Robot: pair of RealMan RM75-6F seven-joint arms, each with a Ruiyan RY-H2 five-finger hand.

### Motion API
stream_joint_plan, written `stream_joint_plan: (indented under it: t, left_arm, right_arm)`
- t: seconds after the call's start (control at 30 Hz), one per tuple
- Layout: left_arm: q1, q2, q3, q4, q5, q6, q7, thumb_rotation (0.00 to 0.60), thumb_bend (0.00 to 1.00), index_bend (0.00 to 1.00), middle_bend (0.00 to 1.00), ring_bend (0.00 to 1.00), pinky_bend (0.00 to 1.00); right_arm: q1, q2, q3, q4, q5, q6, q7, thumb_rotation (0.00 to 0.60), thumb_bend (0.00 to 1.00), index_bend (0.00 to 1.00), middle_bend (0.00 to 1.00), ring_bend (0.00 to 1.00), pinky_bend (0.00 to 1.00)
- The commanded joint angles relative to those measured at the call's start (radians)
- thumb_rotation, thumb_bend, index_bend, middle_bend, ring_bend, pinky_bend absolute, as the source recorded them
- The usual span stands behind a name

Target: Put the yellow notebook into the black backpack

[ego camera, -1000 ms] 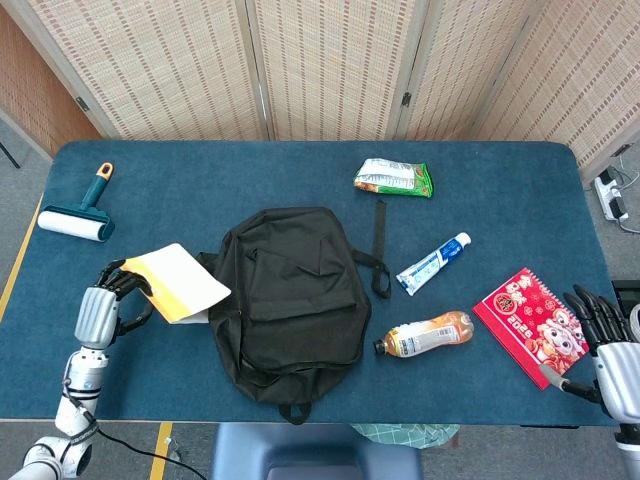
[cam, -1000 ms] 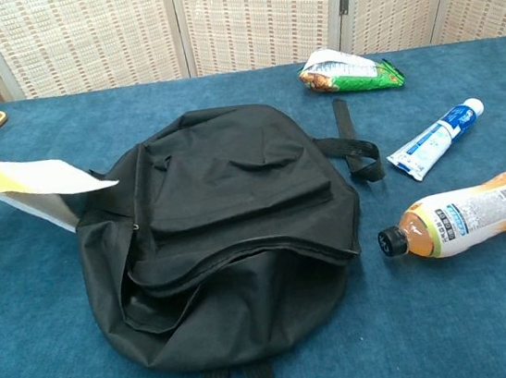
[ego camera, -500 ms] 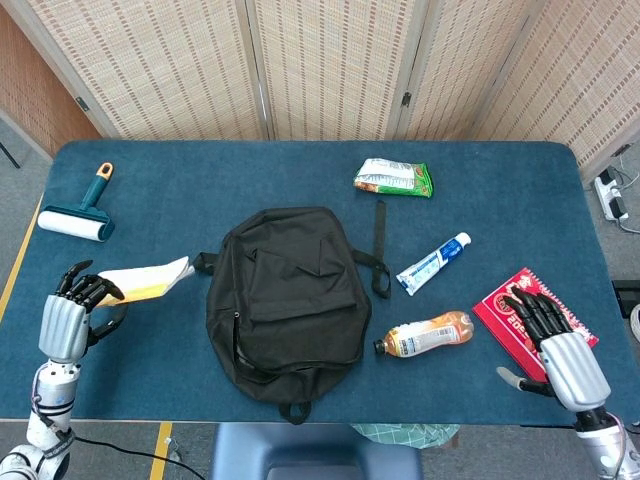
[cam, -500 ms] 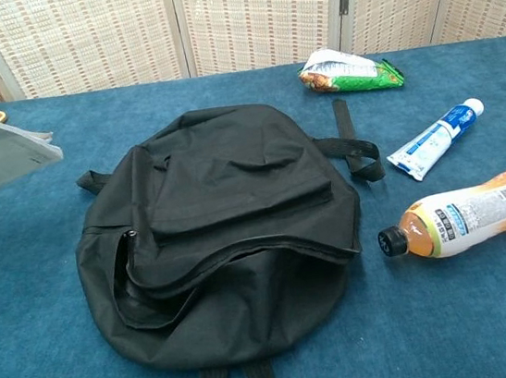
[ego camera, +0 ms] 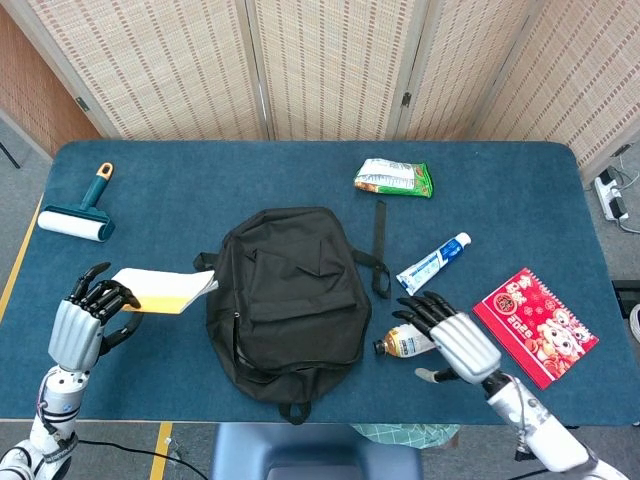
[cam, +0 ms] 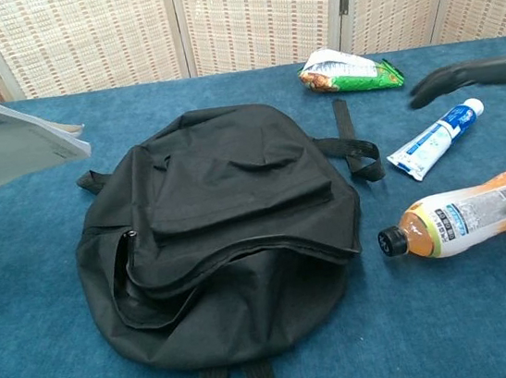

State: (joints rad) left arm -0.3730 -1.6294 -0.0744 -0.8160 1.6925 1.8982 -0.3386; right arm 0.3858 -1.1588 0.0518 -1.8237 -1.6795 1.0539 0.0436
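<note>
Worktop (ego camera: 200, 180) covered in dark blue felt-like cloth. Lying directly on it: black fabric backpack (ego camera: 285, 295) at centre, flat, loose strap (ego camera: 380, 250) stretched out at its right side; green and white snack packet (ego camera: 393, 177) toward the far edge; white and blue toothpaste tube (ego camera: 433, 262) right of the strap; orange plastic drink bottle (cam: 466, 215) on its side near the front; red spiral calendar booklet (ego camera: 535, 322) far right; teal-handled lint roller (ego camera: 80, 208) far left.
</note>
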Motion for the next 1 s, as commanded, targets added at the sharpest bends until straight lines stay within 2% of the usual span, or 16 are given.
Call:
stream_joint_plan:
  t: [0.03, 0.27, 0.6, 0.73, 1.0]
  left_arm:
    - [-0.003, 0.013, 0.006, -0.022, 0.012, -0.002, 0.018, 0.600, 0.50, 0.73, 0.62, 0.49, 0.26]
    - [-0.004, 0.020, 0.007, -0.039, 0.014, -0.017, 0.027, 0.600, 0.50, 0.73, 0.62, 0.49, 0.26]
    - [-0.005, 0.007, 0.003, -0.016, 0.011, -0.026, 0.011, 0.600, 0.50, 0.73, 0.62, 0.49, 0.26]
    - [-0.004, 0.002, 0.000, -0.007, 0.009, -0.021, 0.002, 0.600, 0.50, 0.73, 0.62, 0.49, 0.26]
    - [-0.006, 0.006, -0.003, -0.009, 0.011, -0.020, -0.003, 0.600, 0.50, 0.73, 0.62, 0.49, 0.26]
  right_arm:
    - [0.088, -0.098, 0.031, 0.008, 0.074, -0.106, -0.055, 0.600, 0.19, 0.20, 0.13, 0.11, 0.04]
    - [0.157, -0.239, 0.042, 0.078, 0.141, -0.174, -0.105, 0.600, 0.18, 0.20, 0.13, 0.11, 0.04]
    - [0.212, -0.401, 0.062, 0.201, 0.196, -0.173, -0.178, 0.600, 0.18, 0.20, 0.13, 0.12, 0.04]
    - [0.221, -0.408, 0.068, 0.208, 0.211, -0.163, -0.180, 0.600, 0.23, 0.20, 0.13, 0.12, 0.04]
    - [0.222, -0.342, 0.065, 0.163, 0.227, -0.140, -0.178, 0.600, 0.27, 0.20, 0.13, 0.12, 0.04]
